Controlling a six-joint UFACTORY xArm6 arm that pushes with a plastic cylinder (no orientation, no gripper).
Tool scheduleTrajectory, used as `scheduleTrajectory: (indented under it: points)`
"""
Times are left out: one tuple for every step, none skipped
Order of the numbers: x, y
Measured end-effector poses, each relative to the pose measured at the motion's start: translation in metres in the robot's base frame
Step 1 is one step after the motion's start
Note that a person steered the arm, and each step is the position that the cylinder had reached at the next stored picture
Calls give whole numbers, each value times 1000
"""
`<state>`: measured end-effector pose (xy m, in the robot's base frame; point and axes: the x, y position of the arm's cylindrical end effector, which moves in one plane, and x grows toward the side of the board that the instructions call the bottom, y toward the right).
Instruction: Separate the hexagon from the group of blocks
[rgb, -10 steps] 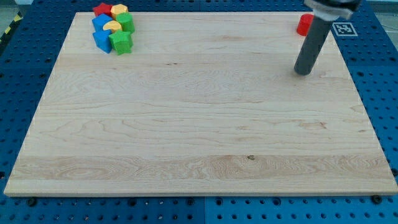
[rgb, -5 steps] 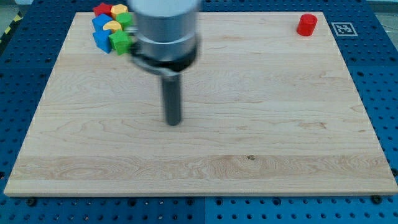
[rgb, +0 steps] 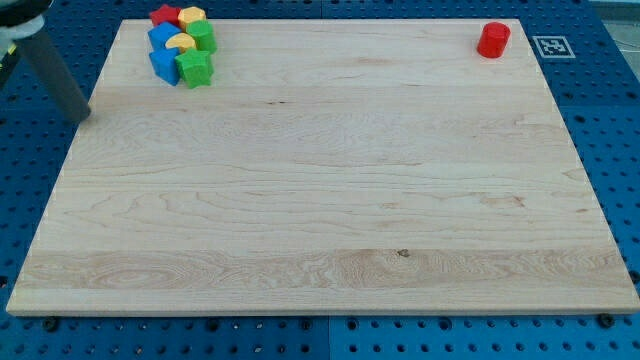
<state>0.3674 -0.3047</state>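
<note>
A tight group of several blocks sits at the board's top left. The yellow hexagon (rgb: 191, 15) is at the group's top, between a red block (rgb: 165, 16) and a green block (rgb: 204, 37). Below them lie a yellow half-round block (rgb: 180, 43), two blue blocks (rgb: 158, 36) (rgb: 163, 65) and a green star (rgb: 195, 68). My tip (rgb: 79, 114) is at the board's left edge, below and left of the group. It touches no block.
A red cylinder (rgb: 493, 39) stands alone at the board's top right corner. The wooden board (rgb: 320, 200) lies on a blue perforated table, with a marker tag (rgb: 553, 46) just off its top right corner.
My rod has swept from the top right, across the middle of the board, to the left edge. No block has moved.
</note>
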Motion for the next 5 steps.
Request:
scheduleTrajectory:
  points:
    - [-16, 0]
    - [-18, 0]
    - [-51, 0]
    - [-83, 0]
    - [-168, 0]
